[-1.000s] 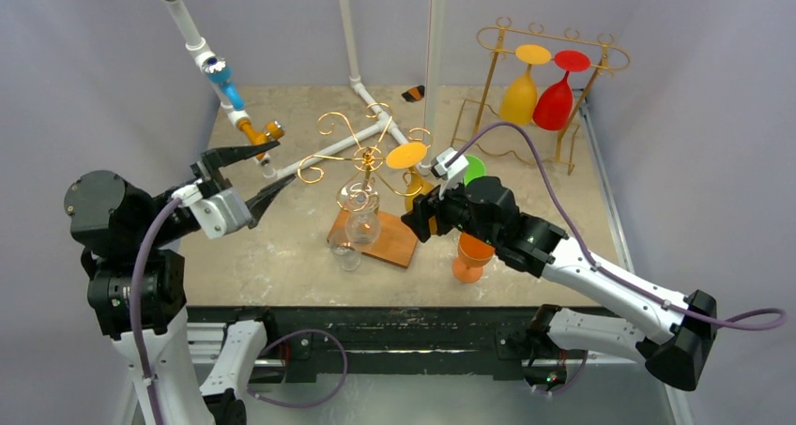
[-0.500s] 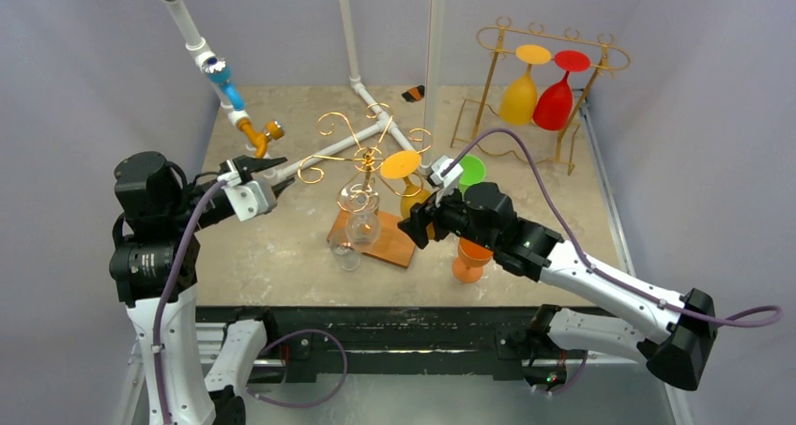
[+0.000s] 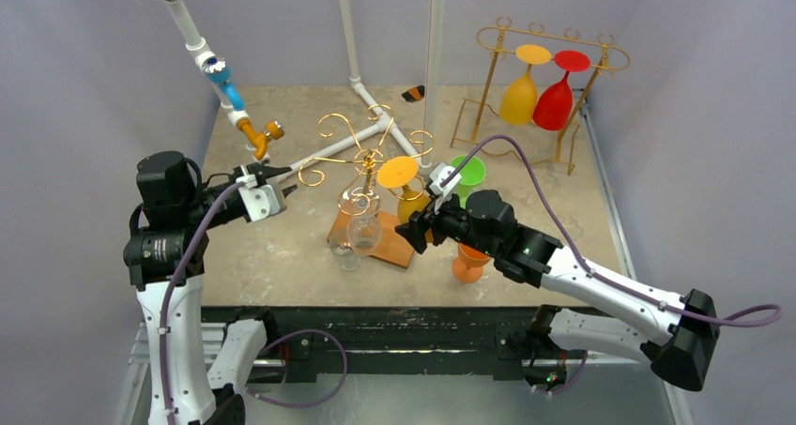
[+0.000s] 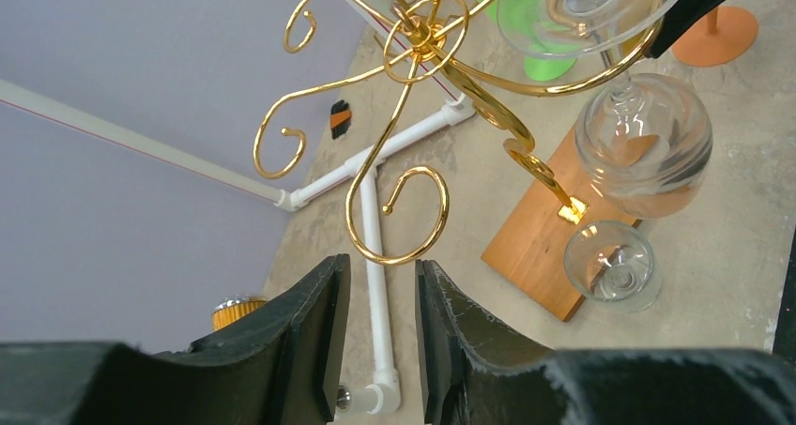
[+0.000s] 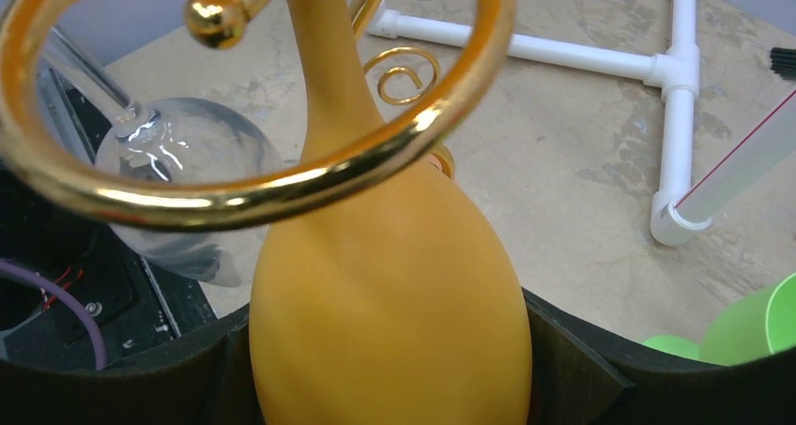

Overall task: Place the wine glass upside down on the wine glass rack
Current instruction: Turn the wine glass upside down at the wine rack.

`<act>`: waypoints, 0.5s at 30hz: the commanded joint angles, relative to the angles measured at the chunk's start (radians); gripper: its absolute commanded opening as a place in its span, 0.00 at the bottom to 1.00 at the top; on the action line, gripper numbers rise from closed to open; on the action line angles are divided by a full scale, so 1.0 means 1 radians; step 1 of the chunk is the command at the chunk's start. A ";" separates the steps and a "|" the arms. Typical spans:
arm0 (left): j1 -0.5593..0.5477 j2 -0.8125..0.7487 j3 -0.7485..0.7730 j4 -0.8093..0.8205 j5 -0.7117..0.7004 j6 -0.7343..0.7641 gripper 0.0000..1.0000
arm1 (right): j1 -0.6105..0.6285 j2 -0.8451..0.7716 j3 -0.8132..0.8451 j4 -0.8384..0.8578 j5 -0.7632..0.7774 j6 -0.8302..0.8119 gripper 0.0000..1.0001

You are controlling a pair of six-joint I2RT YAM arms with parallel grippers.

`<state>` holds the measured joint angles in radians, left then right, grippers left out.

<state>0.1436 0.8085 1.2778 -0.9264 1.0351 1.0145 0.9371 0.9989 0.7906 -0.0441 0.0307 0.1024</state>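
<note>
The gold scrolled wine glass rack (image 3: 361, 158) stands on a wooden base (image 3: 390, 244) at mid table. My right gripper (image 3: 420, 220) is shut on the bowl of a yellow-orange wine glass (image 3: 405, 200), held upside down with its foot up at the rack's right side. In the right wrist view the glass (image 5: 390, 294) fills the space between my fingers, and its stem rises through a gold rack loop (image 5: 282, 186). My left gripper (image 3: 282, 189) is open and empty at the rack's left scroll (image 4: 399, 214), which sits just beyond its fingertips (image 4: 427, 280).
One clear glass hangs upside down on the rack, and one (image 3: 345, 254) stands by the base. A green glass (image 3: 467, 174) and an orange glass (image 3: 468, 259) stand to the right. A second rack (image 3: 540, 73) holds a yellow and a red glass. White pipes (image 3: 361, 134) lie behind.
My left arm has swung in toward the rack's left scroll and its jaws have narrowed. My right gripper has hardly moved and still holds the yellow-orange glass at the rack's right loop.
</note>
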 commanded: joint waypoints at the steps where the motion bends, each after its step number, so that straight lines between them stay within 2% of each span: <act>1: 0.005 0.003 -0.013 0.029 0.031 0.063 0.35 | 0.012 0.014 0.011 0.085 0.002 -0.032 0.30; 11: 0.005 0.012 -0.038 0.053 0.036 0.065 0.33 | 0.020 -0.061 -0.077 0.178 0.020 -0.065 0.29; 15: 0.004 0.014 -0.041 0.061 0.039 0.062 0.32 | 0.019 -0.111 -0.170 0.314 0.005 -0.088 0.29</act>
<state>0.1436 0.8200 1.2449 -0.9195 1.0355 1.0340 0.9535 0.9440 0.6876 0.0841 0.0338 0.0547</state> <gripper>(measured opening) 0.327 0.780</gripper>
